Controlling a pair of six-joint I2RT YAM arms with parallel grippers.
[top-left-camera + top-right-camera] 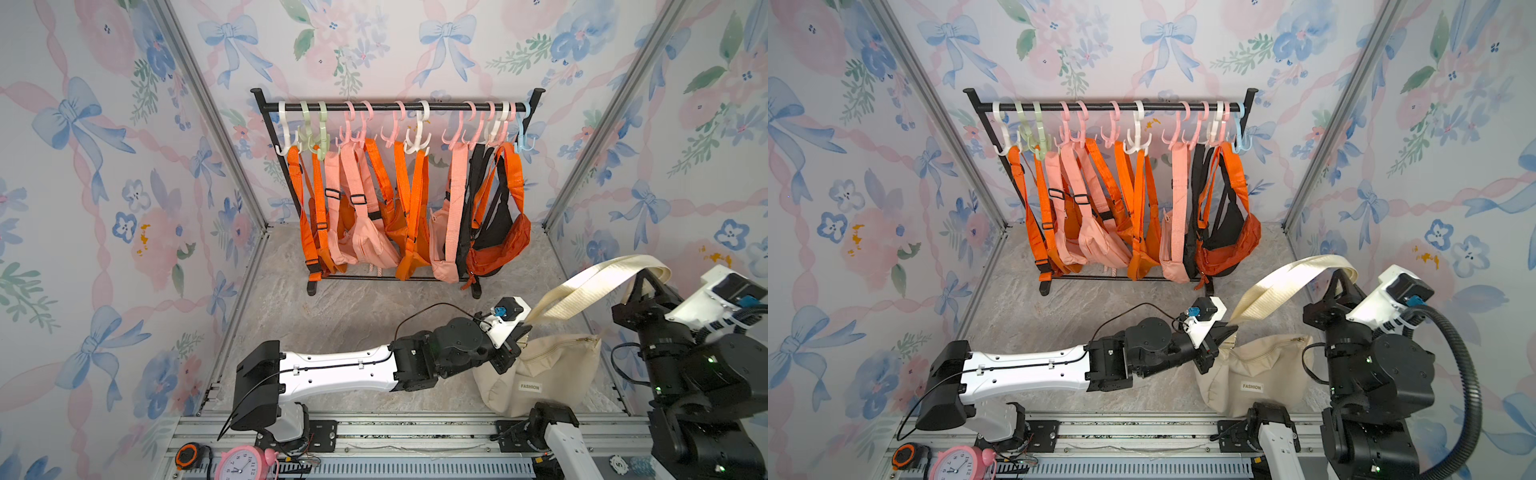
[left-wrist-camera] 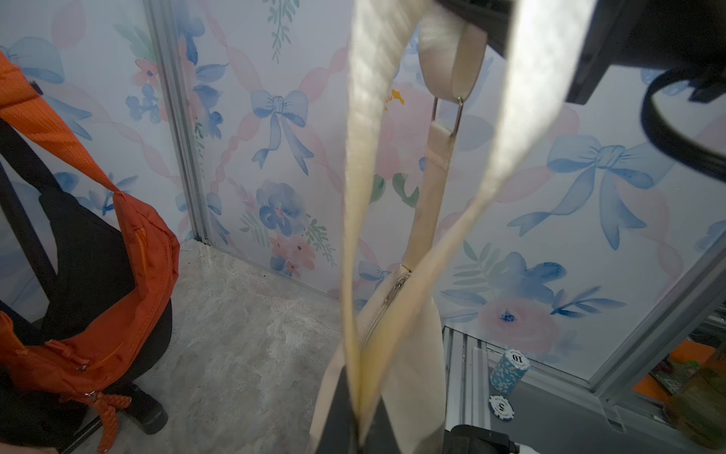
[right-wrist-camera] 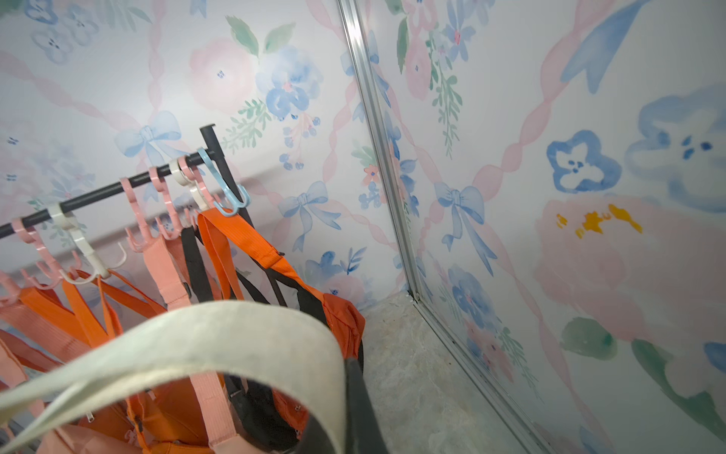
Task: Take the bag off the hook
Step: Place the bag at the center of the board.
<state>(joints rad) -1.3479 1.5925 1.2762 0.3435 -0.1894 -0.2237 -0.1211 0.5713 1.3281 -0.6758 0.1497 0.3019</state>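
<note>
Left claw tips are in front of the cream bag, and it's clenched on the strap by the zip, arm stretched low. Right claw pinches the strap's loop up high. The bag, labelled FASHION, slumps in front of the rack, off its hooks, with its bottom edge partly hidden by an arm.
</note>
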